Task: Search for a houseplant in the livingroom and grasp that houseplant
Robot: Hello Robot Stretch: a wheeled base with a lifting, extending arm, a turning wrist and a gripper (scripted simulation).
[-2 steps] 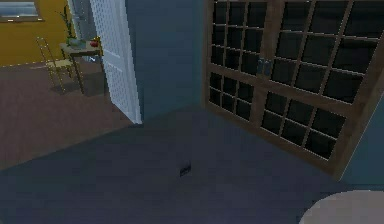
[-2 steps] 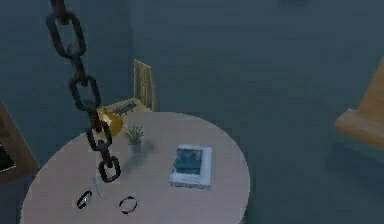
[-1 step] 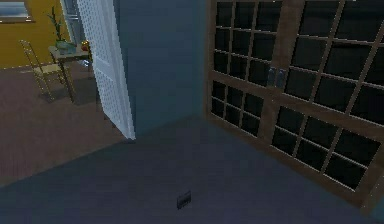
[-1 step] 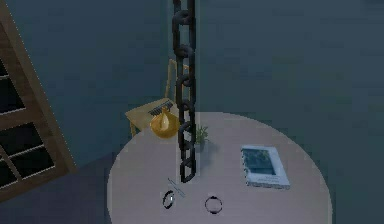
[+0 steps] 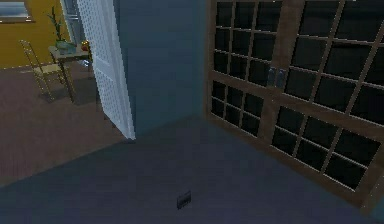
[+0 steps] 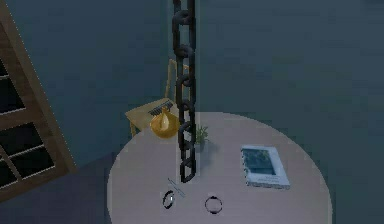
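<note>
Ahead, the forward view took in a white louvred door (image 5: 105,60) standing ajar against a blue wall (image 5: 165,60). At that view's right stood a tall wood-framed window (image 5: 282,50) with many dark panes. The dark floor (image 5: 100,170) in front carried one small dark thing (image 5: 183,196), too small to name.

Past the door, at the far left, a room with a yellow wall (image 5: 20,25) held a small table (image 5: 72,52) with a chair (image 5: 40,65) drawn up beside it. On that table stood a houseplant (image 5: 58,30), thin green stalks rising from a pot, well away across the brown floor.

In the arm side view a pale round table (image 6: 290,205) lay close below. A dark chain-like column (image 6: 184,80) stood on it and ran up past the picture's top edge. Just beside the column's lower part sat a small green plant (image 6: 200,135) on the tabletop. A rounded yellow thing (image 6: 163,122) showed on the column's other side, with a wooden piece of furniture (image 6: 145,112) behind it against the wall.

A book (image 6: 265,166) lay flat toward the table's right. Near the front edge were a small ring (image 6: 170,200) and a second ring (image 6: 213,205), apart from each other. Part of the window frame (image 6: 25,110) showed at the arm side view's left.

Of the gripper's state I could not tell anything.
</note>
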